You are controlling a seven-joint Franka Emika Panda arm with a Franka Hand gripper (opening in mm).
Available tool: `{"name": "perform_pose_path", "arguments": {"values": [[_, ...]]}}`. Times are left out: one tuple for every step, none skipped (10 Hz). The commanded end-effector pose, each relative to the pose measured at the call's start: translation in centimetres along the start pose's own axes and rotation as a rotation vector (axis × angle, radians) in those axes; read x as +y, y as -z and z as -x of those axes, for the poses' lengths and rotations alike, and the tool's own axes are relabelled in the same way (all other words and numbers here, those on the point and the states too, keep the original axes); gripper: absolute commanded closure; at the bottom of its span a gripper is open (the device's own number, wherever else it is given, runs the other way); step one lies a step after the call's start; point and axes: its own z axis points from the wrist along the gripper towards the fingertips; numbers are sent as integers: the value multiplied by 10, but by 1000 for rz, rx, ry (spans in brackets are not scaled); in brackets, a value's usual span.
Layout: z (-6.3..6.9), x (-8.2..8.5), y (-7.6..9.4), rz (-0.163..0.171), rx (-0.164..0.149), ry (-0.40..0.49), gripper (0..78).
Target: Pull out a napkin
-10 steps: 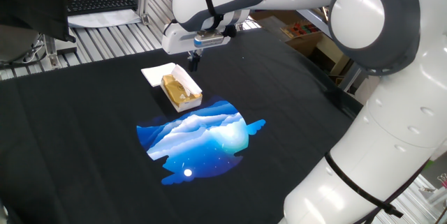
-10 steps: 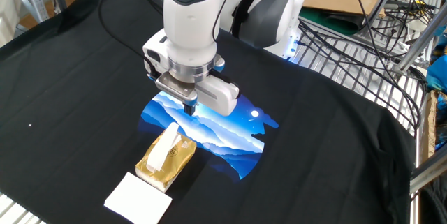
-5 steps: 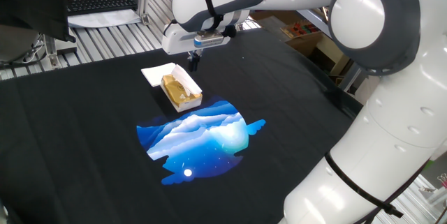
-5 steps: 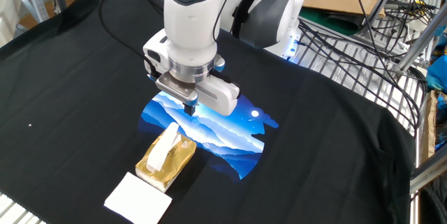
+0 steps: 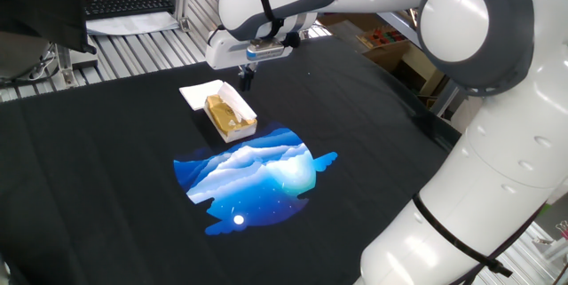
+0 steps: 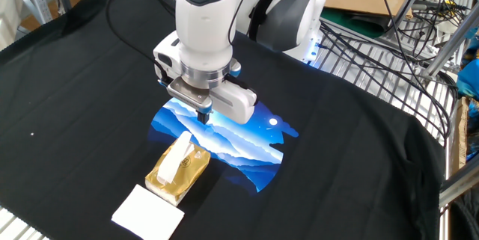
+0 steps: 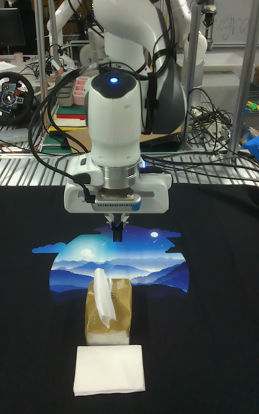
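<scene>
Tool (image 7: 119,228) hanging above the bench (image 6: 75,83), fingers pressed together, pinching nothing. Positioned over the blue mountain print (image 6: 224,139), near the golden-brown pack (image 7: 108,311) but apart from it, on the arm side. Napkin (image 7: 103,296) sticking up out of the pack's top slot, tilted, not yet pulled. Squarer white sheet (image 7: 109,369) flat just beyond the pack, touching its far end. Step in hand looks like approach, pre-grasp. Next move likely needs: spreading the fingers, shifting over the protruding napkin, descending, pinching the tip, lifting straight up. Light pack may lift along with it.
</scene>
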Motion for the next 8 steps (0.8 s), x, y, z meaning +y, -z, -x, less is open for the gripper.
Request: {"name": "perform_pose_path", "arguments": {"values": [[1,0,1,0,-3,3,776],[1,0,1,0,-3,3,776],[1,0,1,0,-3,3,776],[1,0,1,1,-3,4,776],[1,0,1,1,-3,5,776],[1,0,1,1,-2,7,776],[1,0,1,1,-1,7,776],[1,0,1,1,4,9,776]]}}
